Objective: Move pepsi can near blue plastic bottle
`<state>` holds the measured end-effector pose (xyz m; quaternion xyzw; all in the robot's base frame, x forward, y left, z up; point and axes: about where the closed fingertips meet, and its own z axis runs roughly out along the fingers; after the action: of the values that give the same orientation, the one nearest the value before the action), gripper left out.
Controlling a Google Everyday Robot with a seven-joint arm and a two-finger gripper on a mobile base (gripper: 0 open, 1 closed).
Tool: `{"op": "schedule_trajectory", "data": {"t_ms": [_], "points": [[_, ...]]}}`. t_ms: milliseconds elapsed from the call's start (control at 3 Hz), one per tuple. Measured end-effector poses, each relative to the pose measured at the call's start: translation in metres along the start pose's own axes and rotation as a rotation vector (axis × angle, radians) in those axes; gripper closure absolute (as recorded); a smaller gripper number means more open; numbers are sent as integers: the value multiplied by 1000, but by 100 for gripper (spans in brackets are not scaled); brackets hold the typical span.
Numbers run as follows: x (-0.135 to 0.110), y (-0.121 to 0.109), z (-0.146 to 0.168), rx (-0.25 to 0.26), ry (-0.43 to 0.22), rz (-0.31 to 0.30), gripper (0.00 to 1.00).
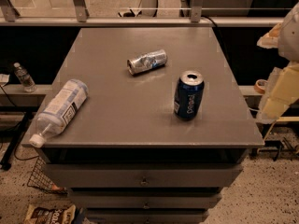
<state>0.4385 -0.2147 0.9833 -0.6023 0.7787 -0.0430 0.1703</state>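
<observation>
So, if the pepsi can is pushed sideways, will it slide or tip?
The can stands upright, taller than wide, so a high push may tip it, and then it would probably roll. Its wall looks smooth and undented: likely firm but slippery. The tool is at the far right, apart from it.

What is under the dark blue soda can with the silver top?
Only the flat grey tabletop; the upright dark blue pepsi can hides the spot it stands on. The gripper hangs beside the table's right edge.
</observation>
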Motion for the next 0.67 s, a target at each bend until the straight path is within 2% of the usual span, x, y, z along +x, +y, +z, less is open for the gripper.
{"op": "schedule_trajectory", "data": {"t_ms": [333,667], "points": [[0,0,0,0,-1,0,0],[-12,-4,17,-6,-44,7,0]]}}
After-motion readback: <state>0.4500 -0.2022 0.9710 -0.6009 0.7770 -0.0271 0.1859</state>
